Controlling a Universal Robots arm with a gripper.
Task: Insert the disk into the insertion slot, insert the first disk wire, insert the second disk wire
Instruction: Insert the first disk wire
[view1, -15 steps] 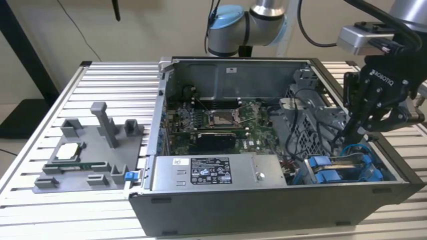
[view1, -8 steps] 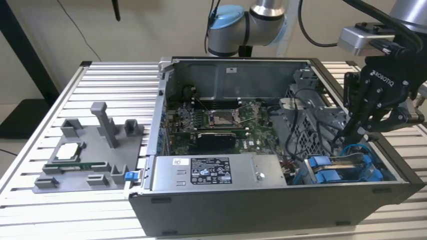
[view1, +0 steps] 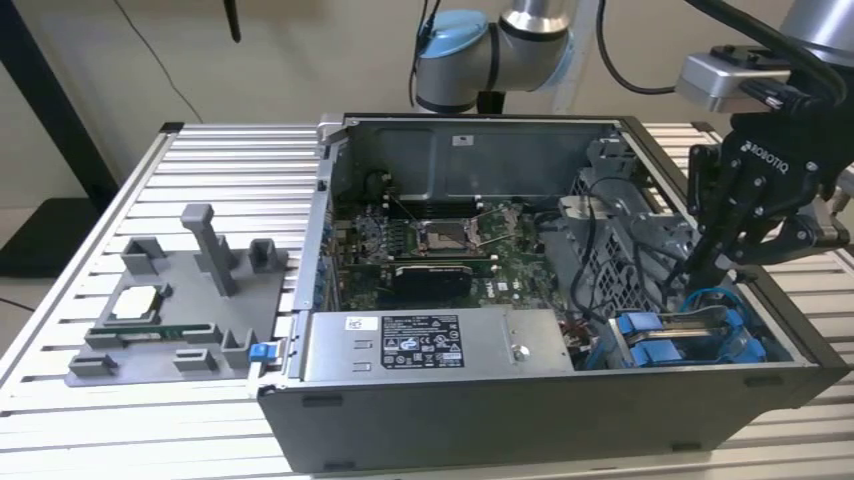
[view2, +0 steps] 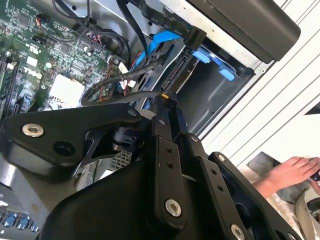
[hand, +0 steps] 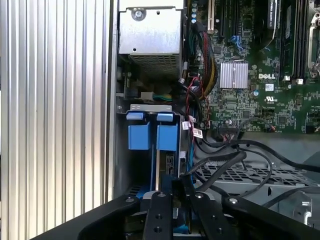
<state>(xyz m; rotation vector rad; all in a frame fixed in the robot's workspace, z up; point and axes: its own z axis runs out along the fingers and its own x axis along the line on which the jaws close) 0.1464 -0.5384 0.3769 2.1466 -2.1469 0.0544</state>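
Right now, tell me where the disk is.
The disk sits low at the exterior view's right, in the case corner beside the power-supply box, beneath the pincer.

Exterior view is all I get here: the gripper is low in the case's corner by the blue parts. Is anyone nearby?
Observer: Yes. In the second wrist view a person's hand lies beyond the table, outside the case.
Operator: What are the blue parts?
Observer: In the first wrist view, two blue carrier tabs stand side by side on the insertion slot, with the gripper close to them.
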